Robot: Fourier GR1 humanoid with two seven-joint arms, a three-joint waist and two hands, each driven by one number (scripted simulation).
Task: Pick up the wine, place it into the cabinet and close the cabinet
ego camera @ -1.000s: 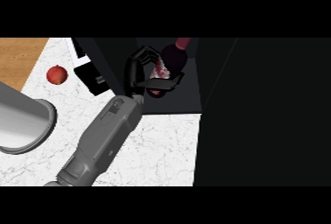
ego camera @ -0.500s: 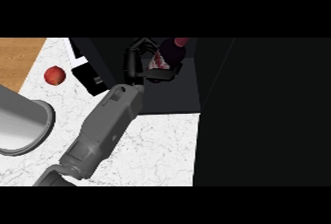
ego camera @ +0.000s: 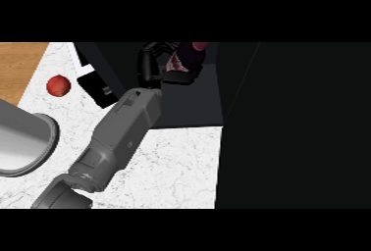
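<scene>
The wine bottle [ego camera: 190, 55], dark red with a pale label, lies deep in the dark open cabinet [ego camera: 190, 105] at the top middle of the head view. My left hand [ego camera: 149, 68] is at the bottle's left side, with fingers curled over its far side and the thumb under it, so much of the bottle is hidden. The grey forearm [ego camera: 123, 132] runs up from the lower left. My right hand does not show.
A large dark panel [ego camera: 290, 127], probably the cabinet's open door, fills the right side. A red apple [ego camera: 59, 86] lies at the left by a wooden board [ego camera: 18, 68]. A big grey pot [ego camera: 22, 142] stands at the left edge. The marble counter [ego camera: 181, 166] lies below the cabinet.
My left hand has carried the wine bottle up the view and farther into the cabinet. The whole scene has slid slightly in the view.
</scene>
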